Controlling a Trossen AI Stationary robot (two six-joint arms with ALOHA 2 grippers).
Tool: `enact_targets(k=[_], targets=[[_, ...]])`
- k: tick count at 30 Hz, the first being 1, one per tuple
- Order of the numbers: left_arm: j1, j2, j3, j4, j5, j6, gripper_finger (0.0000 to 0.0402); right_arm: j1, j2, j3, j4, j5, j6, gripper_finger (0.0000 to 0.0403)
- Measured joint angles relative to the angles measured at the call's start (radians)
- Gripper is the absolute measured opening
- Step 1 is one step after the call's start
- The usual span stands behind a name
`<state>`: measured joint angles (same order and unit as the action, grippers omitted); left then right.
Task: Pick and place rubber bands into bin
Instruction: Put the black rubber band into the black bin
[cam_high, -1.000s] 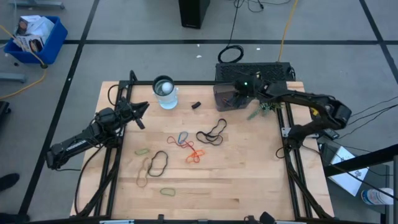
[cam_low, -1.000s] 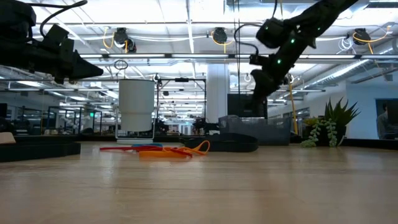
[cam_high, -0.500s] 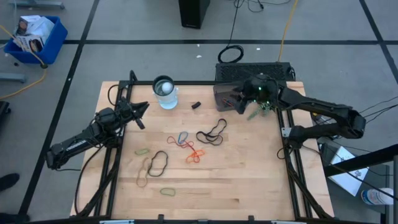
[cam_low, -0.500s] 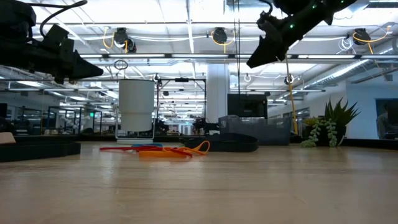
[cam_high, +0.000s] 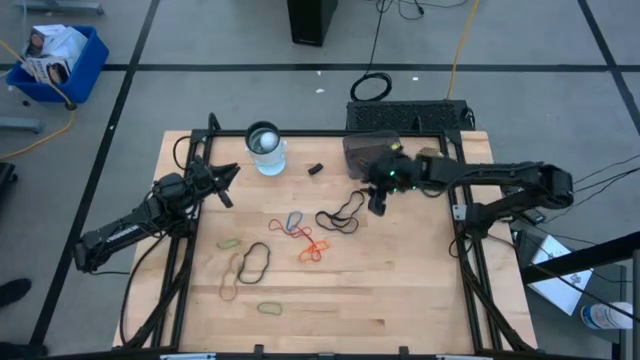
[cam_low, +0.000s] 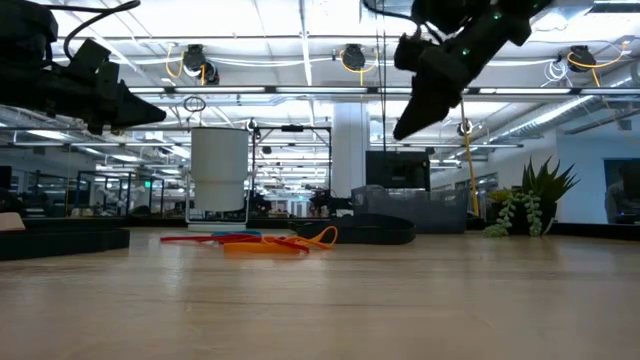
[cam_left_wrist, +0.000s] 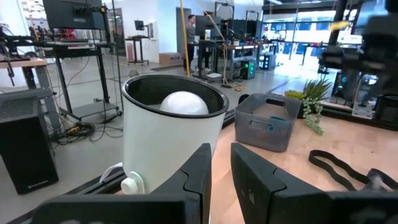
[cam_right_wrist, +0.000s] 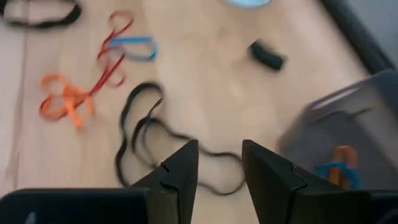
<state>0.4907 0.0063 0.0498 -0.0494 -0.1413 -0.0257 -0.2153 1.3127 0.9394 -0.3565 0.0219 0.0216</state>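
My right gripper (cam_high: 376, 203) hangs in the air just off the bin (cam_high: 362, 157), on the side facing the table's middle. Its fingers (cam_right_wrist: 180, 167) stand a little apart with nothing between them. Directly beneath and just ahead of them lies the long black rubber band (cam_right_wrist: 144, 142), a doubled, wavy loop. Its long axis runs roughly from the gripper's tips out toward the middle of the table, so I judge the jaws should come down across one strand rather than along it. Beyond it, farther from the gripper, lie the red and blue bands (cam_right_wrist: 121, 46) and the orange band (cam_right_wrist: 64, 99). The bin sits behind the gripper, and I can see an orange and a blue band already inside it (cam_right_wrist: 336, 163). My left gripper (cam_high: 222, 180) waits over the far side of the table beside the white cup (cam_left_wrist: 171, 134), fingers narrowly parted and holding nothing. It is well apart from this black band, so the right arm is plainly the nearer one.
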Motion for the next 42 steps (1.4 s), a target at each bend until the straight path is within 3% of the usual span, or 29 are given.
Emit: enact_targets(k=[7, 15, 23, 42], targets=[[0.000, 0.000, 0.000, 0.000, 0.000, -0.001, 0.0070, 0.093, 0.141, 0.000, 0.043, -0.079, -0.005, 0.0118], [0.000, 0.000, 0.000, -0.003, 0.000, -0.001, 0.0070, 0.139, 0.292, 0.000, 0.171, -0.078, -0.007, 0.0116], [0.000, 0.000, 0.000, -0.006, 0.000, -0.003, 0.0070, 0.139, 0.397, 0.000, 0.176, -0.075, -0.007, 0.0116], [0.000, 0.000, 0.000, -0.007, 0.000, -0.005, 0.0070, 0.139, 0.427, 0.000, 0.213, -0.076, -0.007, 0.0101]])
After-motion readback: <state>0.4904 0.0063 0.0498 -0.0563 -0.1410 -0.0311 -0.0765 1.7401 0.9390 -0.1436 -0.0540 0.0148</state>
